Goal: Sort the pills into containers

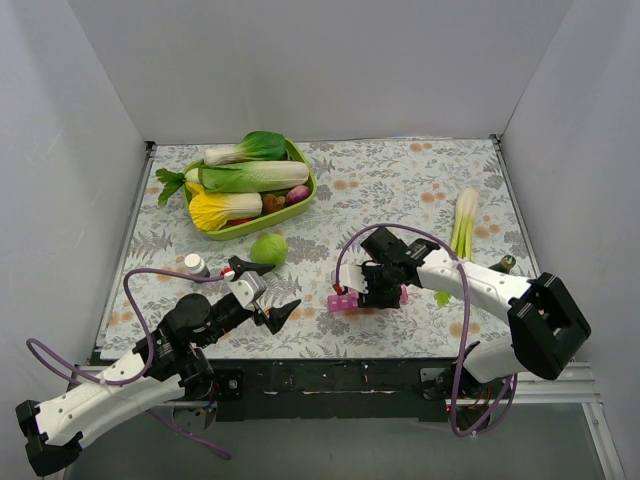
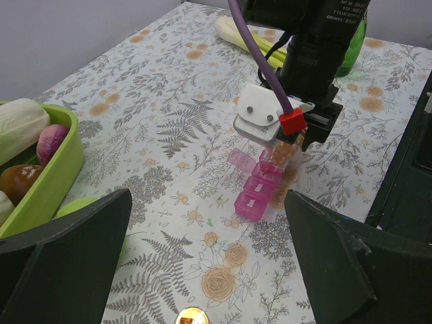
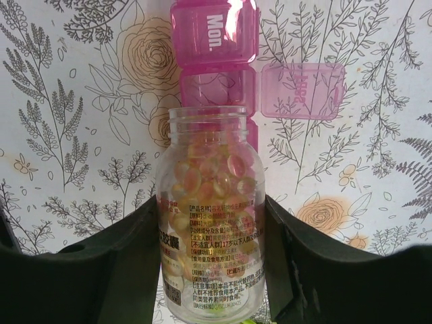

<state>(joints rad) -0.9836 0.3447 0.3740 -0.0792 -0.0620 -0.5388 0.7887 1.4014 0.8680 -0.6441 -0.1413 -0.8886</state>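
clear-plastic bottle of amber pills, pinched at mid-body in right gripper, uncapped mouth over pink pill box. looked light, stiff, slick; best gripped at labelled waist, pills spill-prone. left gripper spread wide, empty.

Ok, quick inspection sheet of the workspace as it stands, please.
Surface: floral-print cloth, lying flat.
Job's things: pink pill box flat on the cloth, one lid open; uncapped clear bottle of amber pills, mouth next to the open cell.
Clutter: green bowl of vegetables, loose green vegetable, stalk vegetable, small white-capped item.
Grippers: right gripper shut on the bottle; left gripper open, empty, apart from the box.
Cables: purple cables looping off both arms.
Surroundings: plain grey walls on three sides.
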